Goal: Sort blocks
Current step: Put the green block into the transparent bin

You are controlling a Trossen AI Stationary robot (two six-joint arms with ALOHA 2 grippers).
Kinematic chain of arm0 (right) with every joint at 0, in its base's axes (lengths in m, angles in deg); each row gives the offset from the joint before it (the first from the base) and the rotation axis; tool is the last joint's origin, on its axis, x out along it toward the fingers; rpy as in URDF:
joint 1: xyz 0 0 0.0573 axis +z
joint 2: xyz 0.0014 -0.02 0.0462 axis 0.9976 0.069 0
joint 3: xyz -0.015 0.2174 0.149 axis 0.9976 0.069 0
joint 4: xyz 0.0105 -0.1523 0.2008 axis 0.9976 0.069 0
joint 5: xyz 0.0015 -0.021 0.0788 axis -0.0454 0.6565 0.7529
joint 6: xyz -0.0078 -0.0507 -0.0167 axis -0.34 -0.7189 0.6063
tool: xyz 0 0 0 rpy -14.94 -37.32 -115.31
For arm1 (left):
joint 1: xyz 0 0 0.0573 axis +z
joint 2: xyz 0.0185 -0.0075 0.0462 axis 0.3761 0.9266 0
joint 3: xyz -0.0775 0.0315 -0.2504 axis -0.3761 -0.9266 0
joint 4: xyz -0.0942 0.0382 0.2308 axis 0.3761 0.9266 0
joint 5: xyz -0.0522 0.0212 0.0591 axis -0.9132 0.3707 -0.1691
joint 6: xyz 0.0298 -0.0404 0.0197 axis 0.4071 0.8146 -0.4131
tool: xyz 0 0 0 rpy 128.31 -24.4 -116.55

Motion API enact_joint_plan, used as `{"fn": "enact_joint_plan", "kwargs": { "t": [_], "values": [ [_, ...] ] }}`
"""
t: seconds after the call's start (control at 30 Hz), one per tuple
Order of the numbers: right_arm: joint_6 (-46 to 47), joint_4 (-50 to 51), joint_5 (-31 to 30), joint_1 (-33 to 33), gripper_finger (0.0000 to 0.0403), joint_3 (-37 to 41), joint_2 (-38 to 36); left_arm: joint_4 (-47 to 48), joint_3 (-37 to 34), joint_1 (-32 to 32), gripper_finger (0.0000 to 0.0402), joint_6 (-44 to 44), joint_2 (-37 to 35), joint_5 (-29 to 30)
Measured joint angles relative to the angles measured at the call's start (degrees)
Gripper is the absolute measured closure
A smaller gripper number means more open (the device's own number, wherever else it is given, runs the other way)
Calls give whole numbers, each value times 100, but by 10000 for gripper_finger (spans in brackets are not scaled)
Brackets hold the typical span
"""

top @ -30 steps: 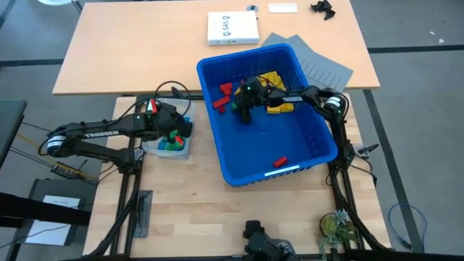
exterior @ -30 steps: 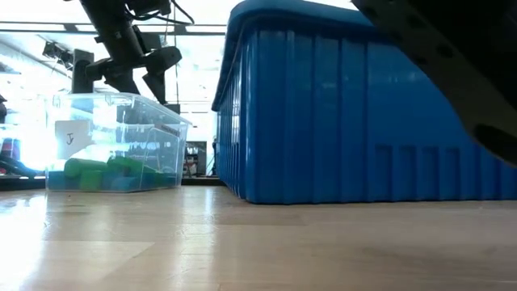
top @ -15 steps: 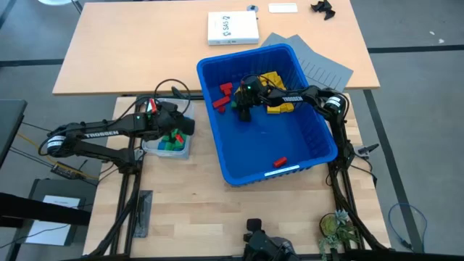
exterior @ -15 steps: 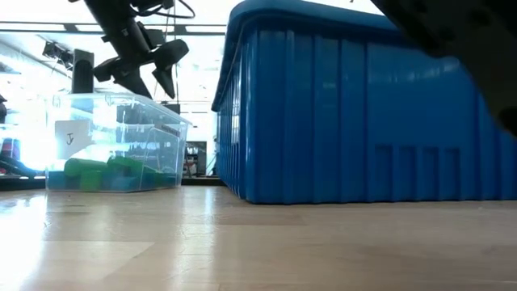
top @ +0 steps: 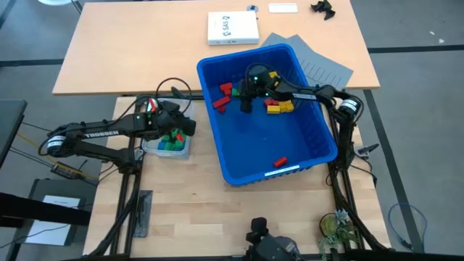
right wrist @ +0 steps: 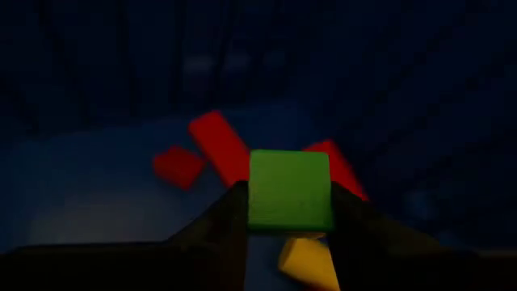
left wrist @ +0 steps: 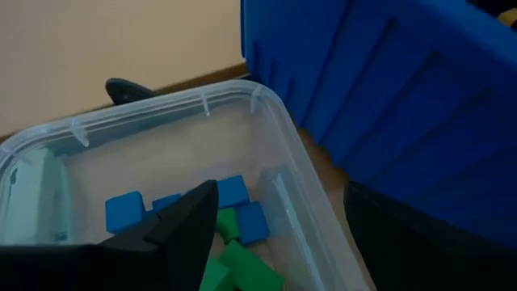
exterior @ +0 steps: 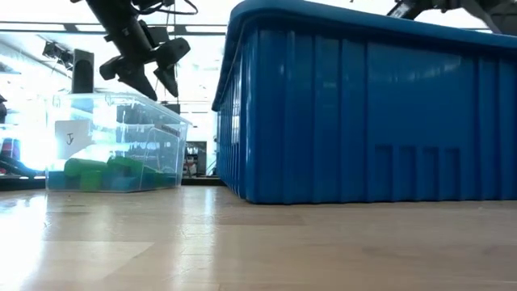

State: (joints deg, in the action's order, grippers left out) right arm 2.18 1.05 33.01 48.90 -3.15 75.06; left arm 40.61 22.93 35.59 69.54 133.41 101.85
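Over the table, high view: the right gripper (top: 247, 101) sits inside the large blue bin (top: 319, 154), toward its far end, among red blocks (top: 222, 96) and yellow blocks (top: 279, 106); one more red block (top: 280, 161) lies alone near the bin's near wall.
Left arm, high view: the left gripper (top: 176, 135) hangs over the small clear tub (top: 160, 150), which stands just beside the bin's left wall and holds green and blue blocks.
Low view: the left gripper (exterior: 158, 74) is above the clear tub (exterior: 113, 144), its fingers spread apart with nothing between them; green blocks (exterior: 103, 171) rest on the tub floor. The blue bin's wall (exterior: 363, 113) hides whatever is inside.
Left wrist view: the tub's rim (left wrist: 202, 99) and its blue blocks (left wrist: 234, 207) and green blocks (left wrist: 234, 263) show past the parted, empty fingers.
Right wrist view: a green block (right wrist: 289, 191) is pinched squarely between the right gripper's (right wrist: 289, 208) two fingers, clear of the red blocks (right wrist: 218, 147) and a yellow block (right wrist: 311, 260) lying below it.
Doing this step well: judging by the tub's contents, the green block belongs there. Raise it straight until it clears the bin's rim before crossing over, keep the pinch firm, and let the left arm pull aside so the two arms do not meet above the tub.
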Motion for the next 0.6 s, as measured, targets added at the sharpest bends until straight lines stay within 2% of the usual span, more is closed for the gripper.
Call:
{"fn": "enact_joint_plan", "kwargs": {
  "t": [0.33, 0.6],
  "values": [
    [46, 163, -2, 30, 276, -2, -804, -182, 0, 0, 124, -278, 0, -59],
    [53, 228, 2, 261, 276, -1, -1058, -437, 0, -1, 124, -492, 0, -190]
  ]
}}
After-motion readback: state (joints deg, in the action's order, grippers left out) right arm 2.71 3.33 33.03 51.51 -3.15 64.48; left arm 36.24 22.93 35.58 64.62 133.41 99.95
